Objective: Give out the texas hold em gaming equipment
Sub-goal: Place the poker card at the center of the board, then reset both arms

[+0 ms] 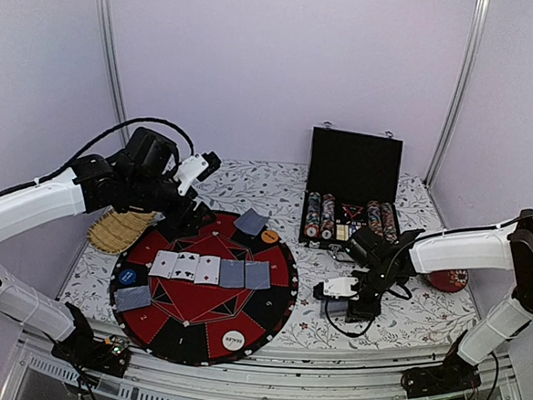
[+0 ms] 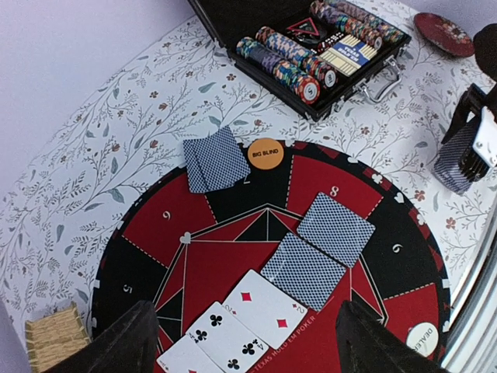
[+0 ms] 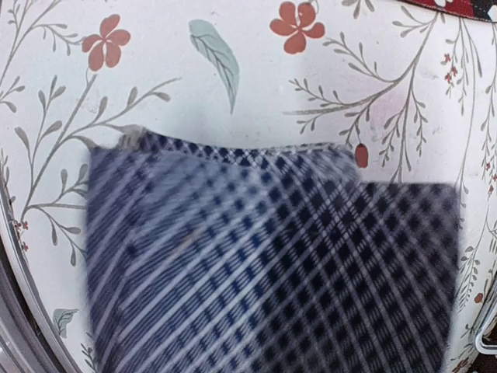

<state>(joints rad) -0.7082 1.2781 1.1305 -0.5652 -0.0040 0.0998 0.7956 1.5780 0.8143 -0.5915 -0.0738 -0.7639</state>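
Top external: floral cloth point(image 1: 423, 313), lilac walls point(image 1: 286, 55); L fingers point(image 2: 124, 342) apart, R fingers point(image 2: 466, 113) clamp deck point(image 3: 264, 264).

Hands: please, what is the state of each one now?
Left hand: open, holding nothing.
Right hand: closed on a stack of cards.

Both the left arm point(image 1: 28, 206) and right arm point(image 1: 455, 250) wore white shells between black joints. A black cable point(image 1: 116, 128) looped off the left one. The left gripper point(image 2: 248, 346) had black fingers point(image 2: 116, 346).
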